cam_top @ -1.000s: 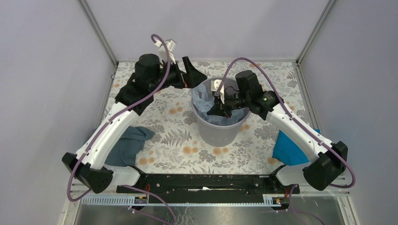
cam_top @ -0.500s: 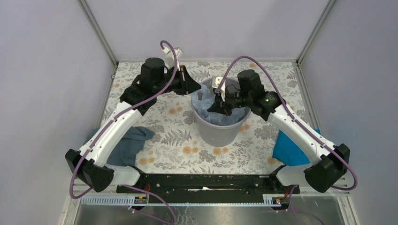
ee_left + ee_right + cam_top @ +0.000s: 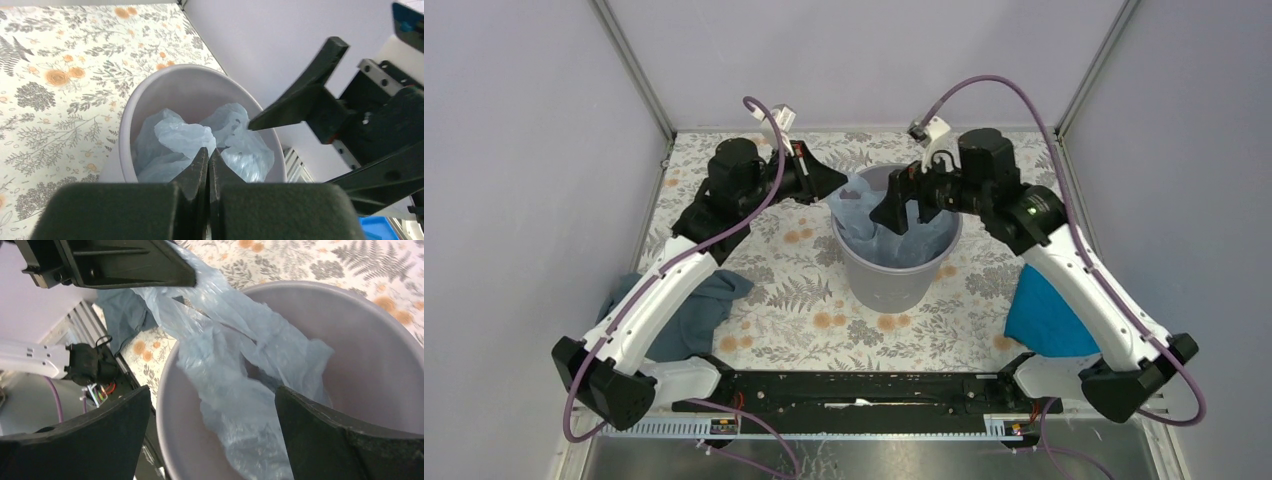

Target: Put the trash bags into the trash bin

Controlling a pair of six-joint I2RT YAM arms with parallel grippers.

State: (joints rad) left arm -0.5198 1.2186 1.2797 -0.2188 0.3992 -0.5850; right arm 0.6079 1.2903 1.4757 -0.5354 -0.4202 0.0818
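The right gripper [image 3: 894, 210] has lifted out of the bin [image 3: 894, 285] and now hangs over it with its fingers spread wide and nothing held. The left gripper [image 3: 208, 155] has closed at the bin's left rim and is pinched on a corner of the trash bag [image 3: 235, 365]. The bag lies in the bin, with that corner held up at the rim; it is pale blue, thin and crumpled, mostly inside the bin, one flap stretched up over the rim.

The table [image 3: 794, 300], covered in a pale print of grey ferns and orange flowers, carries a round light-grey plastic bin [image 3: 894, 282] at far centre, a crumpled dark teal-grey cloth [image 3: 699, 312] near left, and a bright blue cloth [image 3: 1039, 318] near right.
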